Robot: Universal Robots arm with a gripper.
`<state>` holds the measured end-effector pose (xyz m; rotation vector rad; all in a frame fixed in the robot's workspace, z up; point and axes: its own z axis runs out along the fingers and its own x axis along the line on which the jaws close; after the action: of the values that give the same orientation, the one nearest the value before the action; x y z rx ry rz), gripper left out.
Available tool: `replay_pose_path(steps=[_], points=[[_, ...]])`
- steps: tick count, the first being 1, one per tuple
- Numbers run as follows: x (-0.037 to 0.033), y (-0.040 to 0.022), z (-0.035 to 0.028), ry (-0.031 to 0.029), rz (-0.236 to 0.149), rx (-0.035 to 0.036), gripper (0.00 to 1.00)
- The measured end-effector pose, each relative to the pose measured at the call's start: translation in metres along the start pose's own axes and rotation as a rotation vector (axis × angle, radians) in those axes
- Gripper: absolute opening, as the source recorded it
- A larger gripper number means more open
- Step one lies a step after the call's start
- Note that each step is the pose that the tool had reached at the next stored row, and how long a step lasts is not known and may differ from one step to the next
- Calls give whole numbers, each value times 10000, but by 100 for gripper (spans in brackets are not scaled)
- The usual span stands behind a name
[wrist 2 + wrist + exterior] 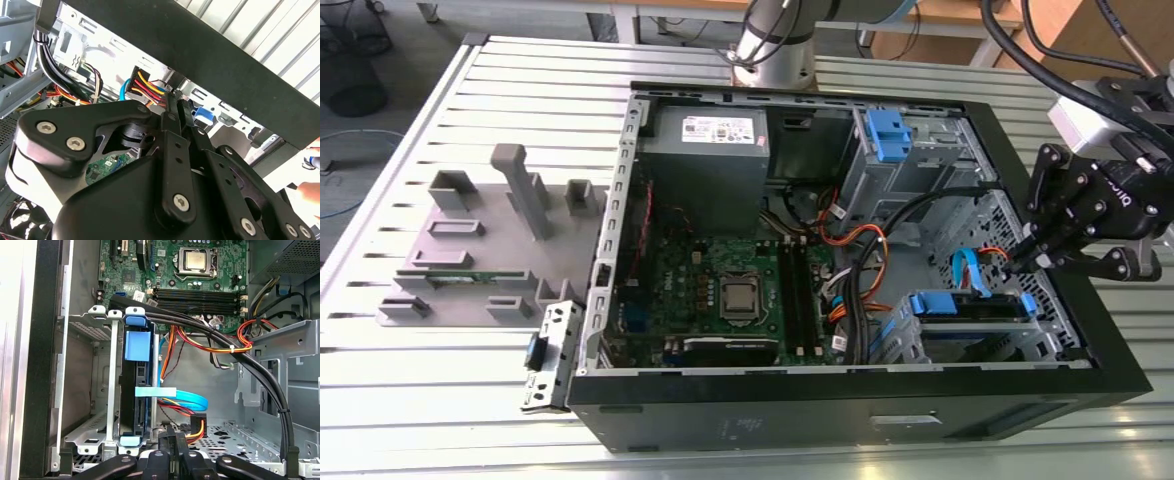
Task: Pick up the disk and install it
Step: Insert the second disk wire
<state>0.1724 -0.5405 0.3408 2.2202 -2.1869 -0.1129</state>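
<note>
Blue-framed disk (136, 390) sits in its bay beside the closed jaws.

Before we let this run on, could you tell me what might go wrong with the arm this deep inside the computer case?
The gripper hangs among loose cables, so it might snag them. The disk stands in its metal cage by the case wall; a bump there could jam it.

I see a table (440, 420) of ribbed, silver-grey metal slats carrying everything. An open black computer case (854, 410) lies on its side on it, toward the exterior view's right. Just beside the case, on the exterior view's left, a flat grey fixture plate (480, 250) with upright blocks rests on the slats.
</note>
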Motion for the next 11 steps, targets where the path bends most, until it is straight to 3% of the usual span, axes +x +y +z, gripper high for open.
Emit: replay_pose_path(steps=[6,11], points=[[-1,3,1,1,0,0,16],[-1,79,6,2,-1,17,16]])
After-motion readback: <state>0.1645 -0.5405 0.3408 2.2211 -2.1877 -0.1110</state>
